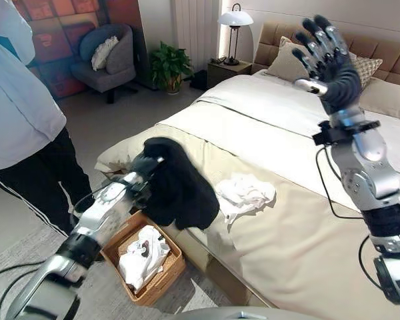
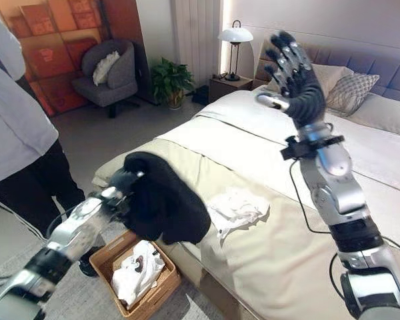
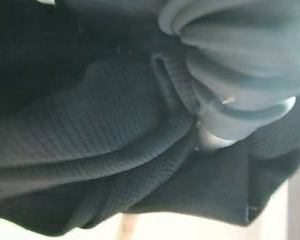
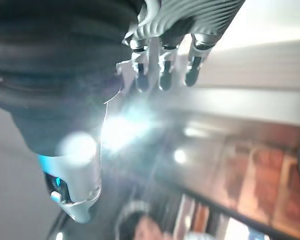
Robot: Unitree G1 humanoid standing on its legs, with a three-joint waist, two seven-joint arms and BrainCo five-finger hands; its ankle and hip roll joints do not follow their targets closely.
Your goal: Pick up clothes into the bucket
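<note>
The left hand (image 1: 145, 168), fingers buried in a black knitted garment (image 1: 180, 183), holds it above the woven wicker basket (image 1: 165, 273); its grip cannot be told. The right hand (image 1: 327, 57) is raised, fingers spread wide. A crumpled white cloth (image 1: 245, 195) lies on the beige bed (image 1: 300, 247).

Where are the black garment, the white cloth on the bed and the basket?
black garment (image 1: 180, 187), left eye view, middle of its hanging bulk
white cloth (image 1: 245, 193), left eye view, crumpled centre
basket (image 1: 175, 267), left eye view, right rim

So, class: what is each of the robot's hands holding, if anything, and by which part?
The left hand holds the black garment by its upper bunched edge, above the basket. The right hand is raised, open, empty.
</note>
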